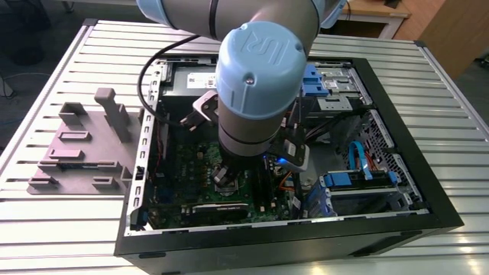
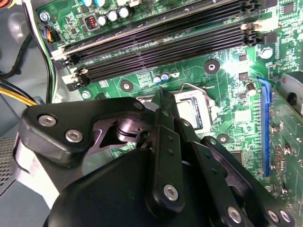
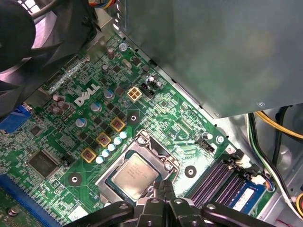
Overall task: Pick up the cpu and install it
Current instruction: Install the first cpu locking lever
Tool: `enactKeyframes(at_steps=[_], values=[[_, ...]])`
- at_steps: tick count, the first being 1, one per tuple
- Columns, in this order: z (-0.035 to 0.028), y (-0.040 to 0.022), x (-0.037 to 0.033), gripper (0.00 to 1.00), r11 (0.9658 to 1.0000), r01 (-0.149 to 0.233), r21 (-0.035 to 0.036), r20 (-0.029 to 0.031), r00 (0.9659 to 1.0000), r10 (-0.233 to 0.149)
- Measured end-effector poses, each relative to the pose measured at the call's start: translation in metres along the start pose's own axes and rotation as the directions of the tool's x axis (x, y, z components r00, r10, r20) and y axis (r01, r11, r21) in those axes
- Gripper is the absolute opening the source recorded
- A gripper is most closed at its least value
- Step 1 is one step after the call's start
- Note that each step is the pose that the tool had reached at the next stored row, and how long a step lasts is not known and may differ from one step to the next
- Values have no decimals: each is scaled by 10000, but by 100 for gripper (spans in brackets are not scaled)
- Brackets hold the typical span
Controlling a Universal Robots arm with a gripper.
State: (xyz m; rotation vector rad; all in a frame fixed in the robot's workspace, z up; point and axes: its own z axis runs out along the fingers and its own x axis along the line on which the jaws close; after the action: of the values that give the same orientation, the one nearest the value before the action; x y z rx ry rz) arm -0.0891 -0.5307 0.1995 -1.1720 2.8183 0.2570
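Observation:
The cpu (image 3: 136, 171), a flat square chip with a silver top, lies flat inside the silver socket frame (image 3: 143, 140) on the green motherboard (image 3: 71, 142). In the first wrist view my gripper (image 3: 163, 184) hovers just beside one edge of the socket, its black fingers pressed together with nothing between them. The second wrist view shows the same shut fingertips (image 2: 162, 101) in front of the socket, with part of the cpu (image 2: 192, 112) showing behind them. In the exterior view the gripper (image 1: 226, 176) reaches down into the open computer case (image 1: 413, 189) over the board.
Black memory slots (image 2: 161, 42) run beside the socket. A fan (image 3: 19, 42) and a grey metal box (image 3: 213, 47) overhang the board. Cables (image 3: 270, 132) lie along the case wall. A mauve-grey tray (image 1: 77, 149) with upright blocks sits at the exterior view's left on the slatted table (image 1: 61, 229).

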Motion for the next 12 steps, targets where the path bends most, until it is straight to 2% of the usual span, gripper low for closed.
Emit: enactKeyframes(at_steps=[6, 12], values=[[-14, -12, 7, 11, 9997, -229, 43, 18, 9997, 229], [43, -20, 15, 11, 9987, -492, 87, 44, 9988, 492]])
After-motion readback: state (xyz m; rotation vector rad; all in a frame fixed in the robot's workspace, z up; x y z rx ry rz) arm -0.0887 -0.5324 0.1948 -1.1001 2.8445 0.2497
